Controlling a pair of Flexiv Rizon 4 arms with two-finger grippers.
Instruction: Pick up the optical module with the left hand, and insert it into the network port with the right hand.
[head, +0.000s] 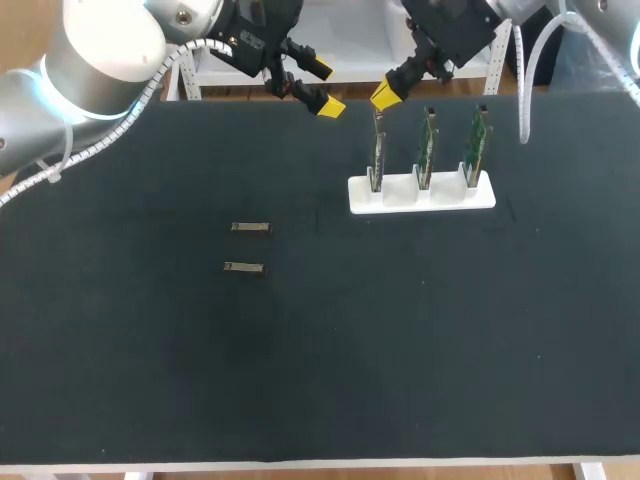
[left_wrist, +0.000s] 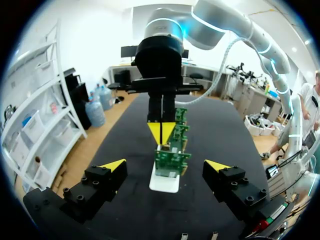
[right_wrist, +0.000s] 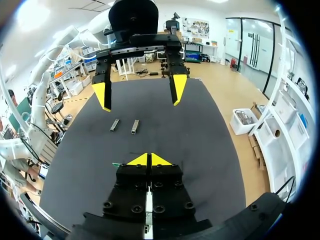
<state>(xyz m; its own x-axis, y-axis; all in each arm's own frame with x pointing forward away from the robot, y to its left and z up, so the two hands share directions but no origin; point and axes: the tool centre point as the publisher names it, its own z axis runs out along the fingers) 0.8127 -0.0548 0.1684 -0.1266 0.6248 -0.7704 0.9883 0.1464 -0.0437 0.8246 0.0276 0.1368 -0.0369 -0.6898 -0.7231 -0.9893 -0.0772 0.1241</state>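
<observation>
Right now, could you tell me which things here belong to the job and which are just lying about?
Job: optical modules, upright boards in the white holder, left gripper, right gripper.
Lying about: perhaps spares, one module and two boards; which, I cannot tell.

Your silver-white left arm, with a lit blue ring at one joint and a white coiled cable along it, comes in from the far left corner. Its black left gripper sits at the far side, just left of centre, pointing right. Its yellow fingertips are spread wide, well apart in its own wrist view. Your silver-white right arm enters from the far right corner, its black wrist block angled down and to the left. Its black right gripper has its yellow tips pressed together, which its own wrist view also shows. The two grippers face each other, near but apart.
</observation>
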